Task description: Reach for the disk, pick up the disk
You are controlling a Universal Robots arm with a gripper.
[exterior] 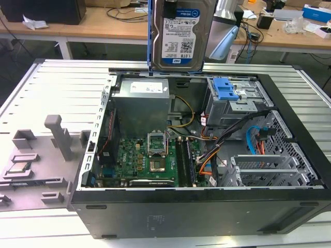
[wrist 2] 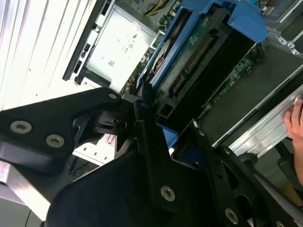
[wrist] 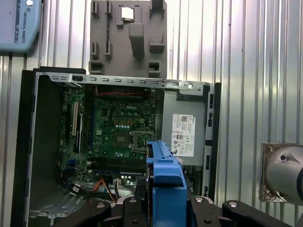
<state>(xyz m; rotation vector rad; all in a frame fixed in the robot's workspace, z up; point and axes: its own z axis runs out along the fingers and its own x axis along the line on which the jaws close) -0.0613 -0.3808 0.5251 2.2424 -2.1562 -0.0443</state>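
While the open PC case (exterior: 196, 206) lies on its side on the ribbed metal bench (exterior: 62, 88), the disk (exterior: 178, 31) is up in the air. In the exterior view it hangs upright with the white-and-blue label facing the camera, and its lower edge lines up with the case's far wall, just past the silver power supply (exterior: 142, 98).

In the second wrist view the gripper (wrist 2: 165, 127) is pinching the disk by its blue frame, black fingers (wrist 2: 142, 118) pressed against either side, and you can see the drive's green circuit board side (wrist 2: 199, 47). The first wrist view has the same blue frame (wrist: 165, 179) sticking up between the gripper parts (wrist: 165, 208), with the motherboard (wrist: 118, 127) down below.

Other stuff: the blue latch (exterior: 225, 89) is sitting on the drive cage, and a grey fixture (exterior: 31, 165) on the exterior view's left has a small CPU chip (exterior: 18, 168) on it. There's also a person's hand (wrist 2: 296, 123) resting on the case edge in the second wrist view.
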